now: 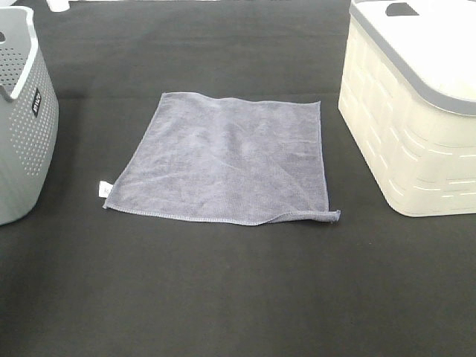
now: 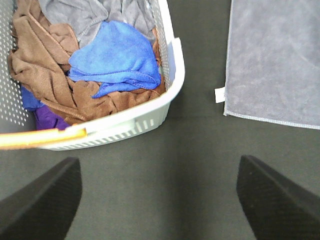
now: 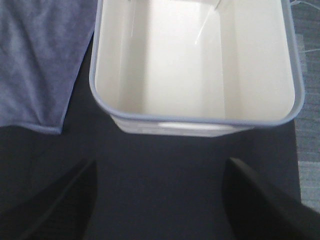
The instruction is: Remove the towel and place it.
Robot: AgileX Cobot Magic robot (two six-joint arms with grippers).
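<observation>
Towel (image 1: 227, 158): grey-lavender microfibre, roughly square, stitched hem. Spread flat on the worktop (image 1: 238, 290), midway between the two containers and touching neither. White tag (image 1: 105, 189) sticks out at the near corner on the grey basket's side. The near corner on the cream bin's side is slightly rolled.

Worktop: dark cloth-like surface, carries all items.

Grey basket (image 1: 30, 123): perforated plastic wall with a pale rim, stands at the left of the high view, apart from the towel. Holds a heap of cloths: a blue cloth (image 2: 116, 57) on top, a brown cloth (image 2: 47, 72) beside and under it, a grey cloth (image 2: 90, 14) further in, and a bit of purple low at the wall.

Cream bin (image 1: 405, 126): moulded wall with a grey rim, stands at the right of the high view, near the towel's edge but not touching it. Its inside is bare and pale.

Left tool (image 2: 160, 197): fingers spread wide, nothing between them, hanging over bare worktop between basket and towel.

Right tool (image 3: 160, 200): fingers spread wide, nothing held, over worktop just before the cream bin.
</observation>
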